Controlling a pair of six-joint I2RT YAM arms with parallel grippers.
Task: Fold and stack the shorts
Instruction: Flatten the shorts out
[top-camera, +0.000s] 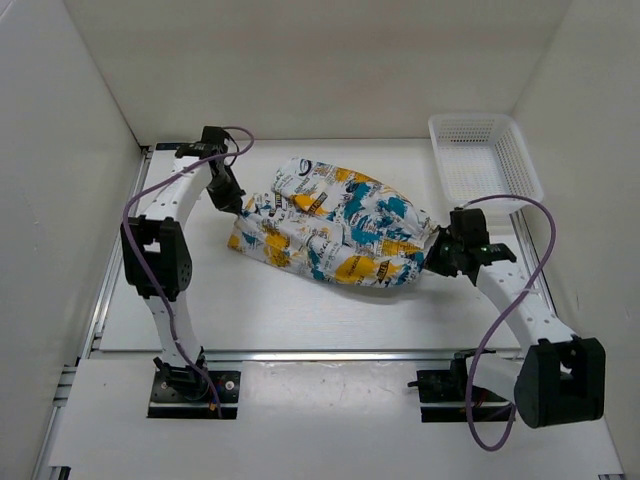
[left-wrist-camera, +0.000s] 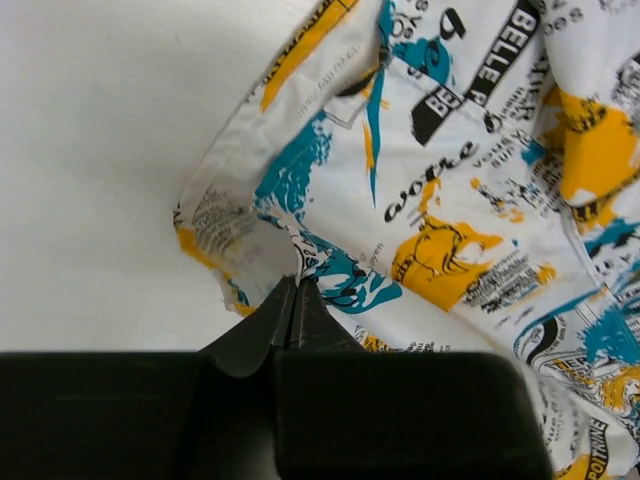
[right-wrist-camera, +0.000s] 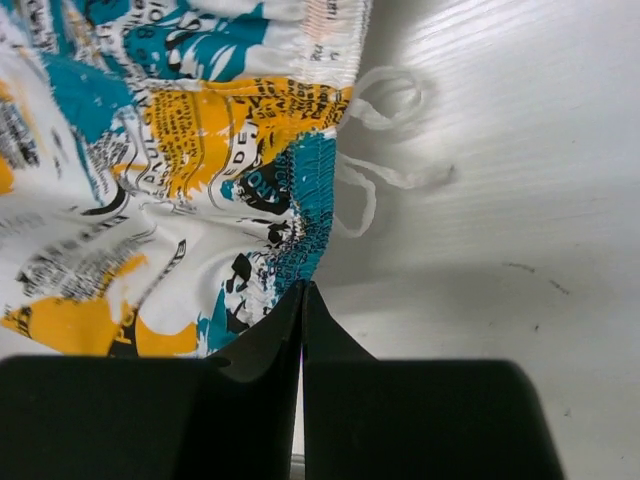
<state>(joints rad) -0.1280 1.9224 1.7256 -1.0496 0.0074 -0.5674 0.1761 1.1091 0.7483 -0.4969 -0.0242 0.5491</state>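
Note:
The shorts (top-camera: 330, 225), white with yellow, teal and black print, lie crumpled across the middle of the table. My left gripper (top-camera: 237, 204) is at their left end. In the left wrist view it (left-wrist-camera: 296, 284) is shut, with a corner of the shorts (left-wrist-camera: 450, 200) pinched between its tips. My right gripper (top-camera: 432, 253) is at their right end. In the right wrist view it (right-wrist-camera: 303, 290) is shut on the edge of the teal elastic waistband of the shorts (right-wrist-camera: 180, 180). A white drawstring (right-wrist-camera: 385, 110) trails onto the table beside the waistband.
A white plastic mesh basket (top-camera: 483, 150) stands at the back right corner, beyond the right arm. White walls close in the table on the left, back and right. Both arm bases sit at the near edge.

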